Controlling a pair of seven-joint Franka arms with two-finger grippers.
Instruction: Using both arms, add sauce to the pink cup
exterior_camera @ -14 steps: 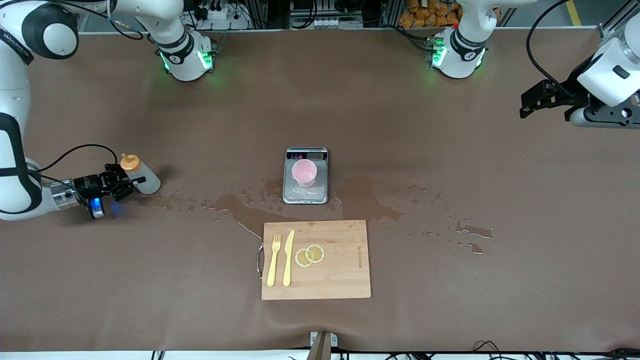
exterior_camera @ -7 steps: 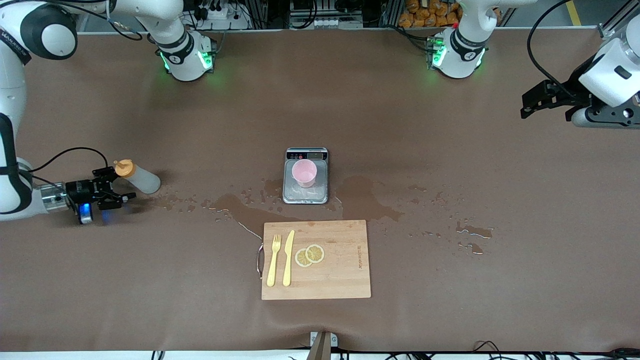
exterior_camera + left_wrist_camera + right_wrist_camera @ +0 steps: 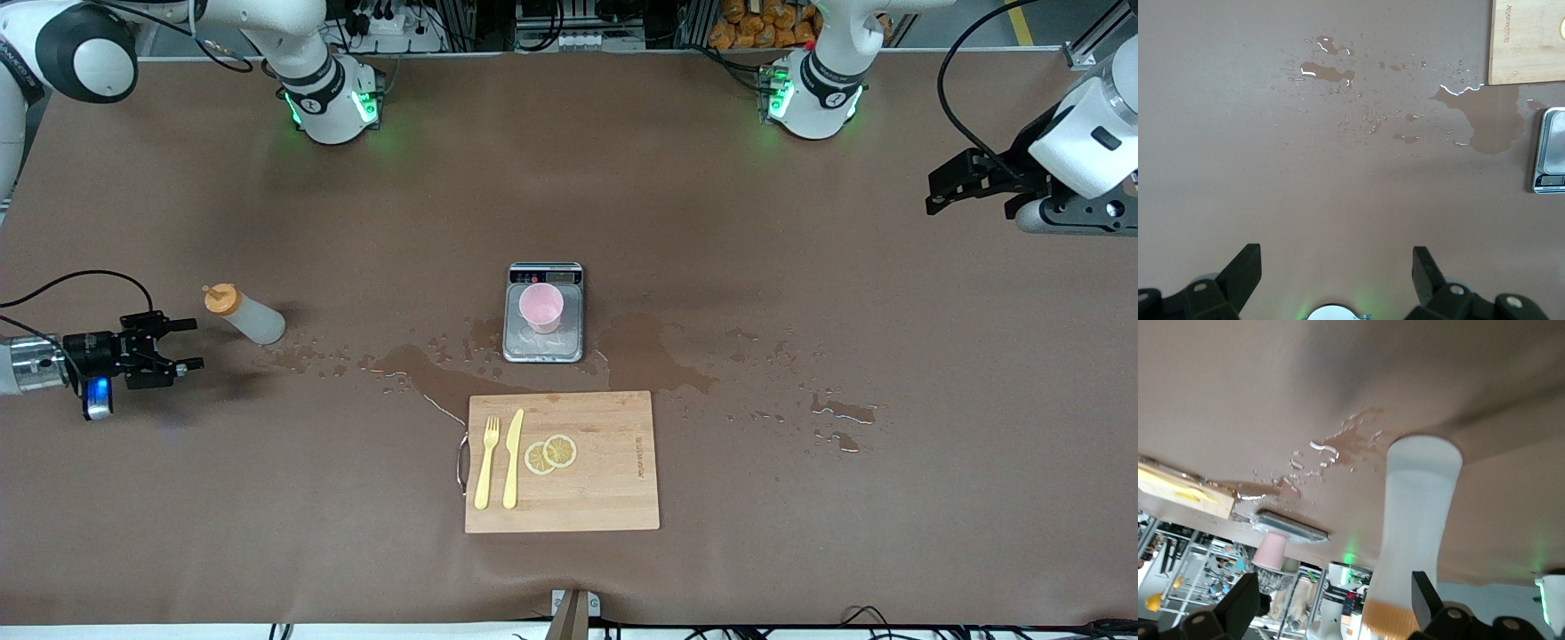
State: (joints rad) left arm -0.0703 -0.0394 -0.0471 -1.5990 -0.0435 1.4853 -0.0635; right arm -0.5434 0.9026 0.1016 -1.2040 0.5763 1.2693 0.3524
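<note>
The right gripper [image 3: 182, 344] is seen low over the table [image 3: 800, 551] at the right arm's end, its jaws spread wide and holding nothing; its fingers [image 3: 1238, 603] frame the bottle in the right wrist view without touching it. The sauce [image 3: 242, 315] stands just beside it, at about 1 o'clock from the fingertips in the front view, clear of them. The bottle is upright on its base, which rests on the table, and its long axis appears tilted in the front view, with the orange cap [image 3: 220, 298] toward 10 o'clock and the base toward 4 o'clock. In the right wrist view the whitish body [image 3: 1415, 533] and orange cap [image 3: 1388, 620] are shown lengthwise between the fingers.

From the bottle toward 3 o'clock, a trail of wet spots [image 3: 418, 360] runs across the table to the scale [image 3: 544, 338]. The cup [image 3: 540, 308] stands upright on the scale's plate, mouth up. At 6 o'clock from the scale, nearer the camera, a board [image 3: 605, 480] is laid, carrying a fork [image 3: 485, 464], a knife [image 3: 513, 458] and two lemon slices [image 3: 551, 452]. More wet spots [image 3: 840, 413] lie toward the left arm's end.

The left gripper [image 3: 944, 184] waits in the air over the left arm's end of the table, well apart from everything, its fingers [image 3: 1245, 267] spread wide and empty.
</note>
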